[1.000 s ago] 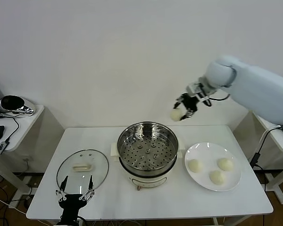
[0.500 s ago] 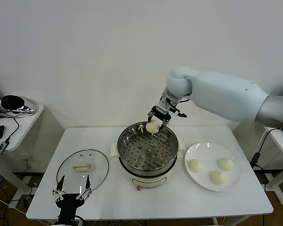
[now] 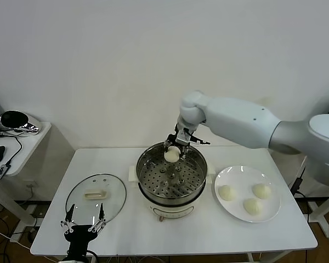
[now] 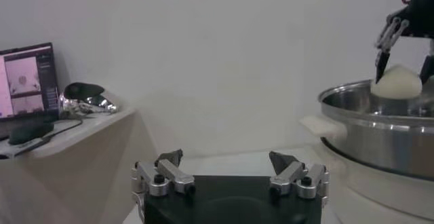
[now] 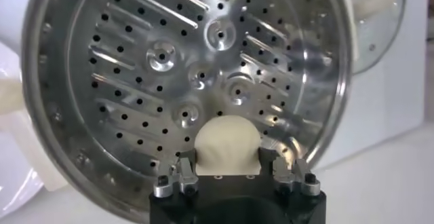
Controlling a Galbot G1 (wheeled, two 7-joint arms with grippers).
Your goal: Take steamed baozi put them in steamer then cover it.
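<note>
right gripper (image 3: pixel 173 152) pinching one baozi (image 3: pixel 172 155) by its sides, hanging over steamer (image 3: pixel 171 171) tray directly below; soft, light dough, likely dents, so keep squeeze gentle. Left gripper (image 3: pixel 83 227) parked open beside cover (image 3: pixel 95 196)

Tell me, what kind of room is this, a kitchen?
More likely a robot test lab than a kitchen: a plain white table against a bare wall, a side desk with a monitor, and a steamer set out with baozi on a plate.
</note>
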